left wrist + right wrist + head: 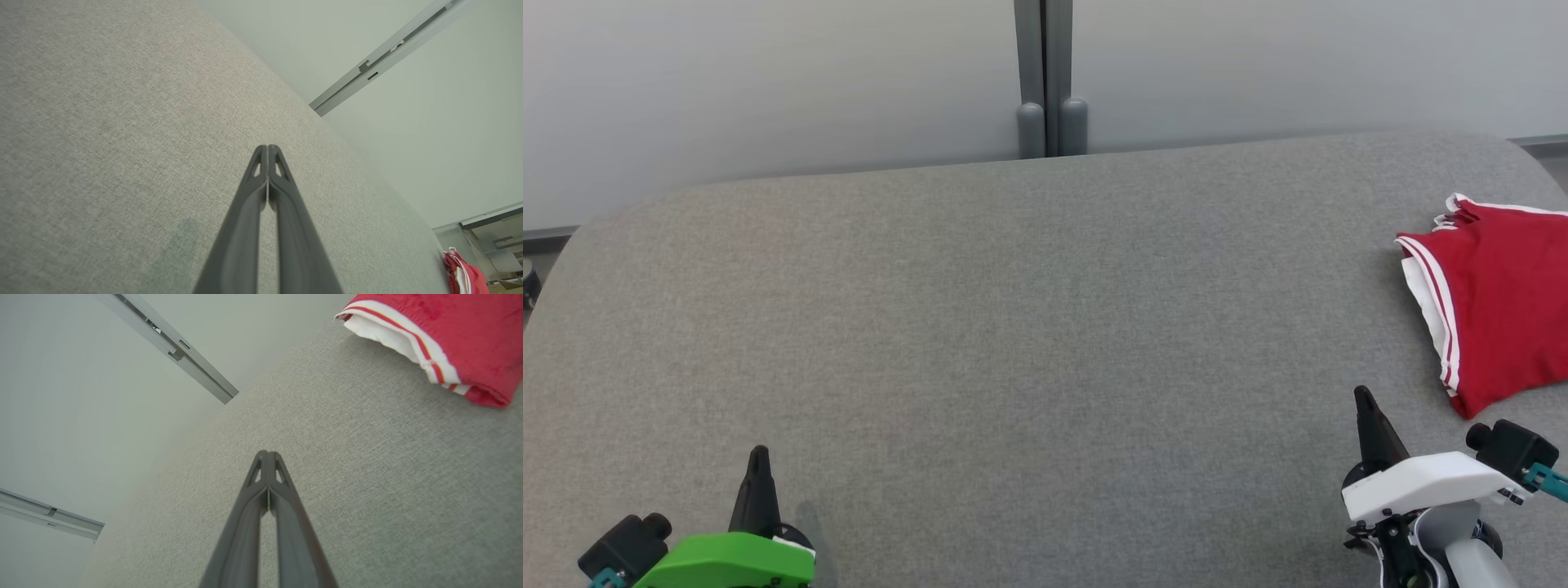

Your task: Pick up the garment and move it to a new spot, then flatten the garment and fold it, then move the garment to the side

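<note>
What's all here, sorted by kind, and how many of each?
Garments: 1, the red garment with white trim
Grippers: 2, the left gripper and the right gripper, both shut
Tables: 1, the grey table
Total: 4

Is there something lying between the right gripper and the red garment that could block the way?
Nothing visible does. Only the bare grey table lies between the shut right gripper and the red garment, which rests apart from it near the table's right edge.
</note>
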Motion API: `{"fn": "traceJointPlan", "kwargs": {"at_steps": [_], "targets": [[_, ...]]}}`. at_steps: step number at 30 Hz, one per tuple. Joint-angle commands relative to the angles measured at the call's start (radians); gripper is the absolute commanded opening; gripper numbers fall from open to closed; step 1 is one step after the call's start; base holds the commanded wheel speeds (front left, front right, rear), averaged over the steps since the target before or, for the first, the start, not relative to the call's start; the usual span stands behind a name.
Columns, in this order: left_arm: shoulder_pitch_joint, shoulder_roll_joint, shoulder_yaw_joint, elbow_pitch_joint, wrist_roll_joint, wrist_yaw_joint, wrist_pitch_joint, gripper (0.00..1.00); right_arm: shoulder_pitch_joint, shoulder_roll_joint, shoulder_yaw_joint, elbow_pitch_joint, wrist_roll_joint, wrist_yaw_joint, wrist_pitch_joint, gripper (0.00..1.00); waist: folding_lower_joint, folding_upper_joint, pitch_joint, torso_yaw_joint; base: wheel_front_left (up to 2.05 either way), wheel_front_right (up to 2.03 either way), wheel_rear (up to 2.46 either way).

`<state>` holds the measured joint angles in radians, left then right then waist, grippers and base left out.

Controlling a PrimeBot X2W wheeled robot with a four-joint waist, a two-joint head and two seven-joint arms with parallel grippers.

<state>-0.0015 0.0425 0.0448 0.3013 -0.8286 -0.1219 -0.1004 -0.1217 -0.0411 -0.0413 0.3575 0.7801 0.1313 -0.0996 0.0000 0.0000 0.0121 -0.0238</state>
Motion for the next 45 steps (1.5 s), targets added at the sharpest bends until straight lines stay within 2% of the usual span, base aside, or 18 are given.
{"fn": "traceJointPlan", "kwargs": {"at_steps": [1, 22, 45], "targets": [[-0.031, 0.006, 0.007, -0.016, -0.035, 0.004, 0.006, 0.0, -0.01, -0.006, -0.006, -0.02, 0.036, 0.0, 0.009, 0.0, 0.0, 0.0, 0.0, 0.0, 0.0, 0.0, 0.0], [-0.06, 0.008, 0.029, -0.039, -0.274, 0.009, 0.073, 0.0, -0.007, -0.008, -0.029, -0.048, 0.289, 0.0, 0.075, 0.0, 0.0, 0.0, -0.003, 0.006, 0.0, 0.0, 0.0], [-0.084, 0.009, 0.046, -0.059, -0.482, 0.013, 0.133, 0.0, -0.005, -0.009, -0.048, -0.072, 0.512, -0.001, 0.135, 0.0, 0.0, 0.0, -0.007, 0.012, 0.0, 0.0, 0.0]]}}
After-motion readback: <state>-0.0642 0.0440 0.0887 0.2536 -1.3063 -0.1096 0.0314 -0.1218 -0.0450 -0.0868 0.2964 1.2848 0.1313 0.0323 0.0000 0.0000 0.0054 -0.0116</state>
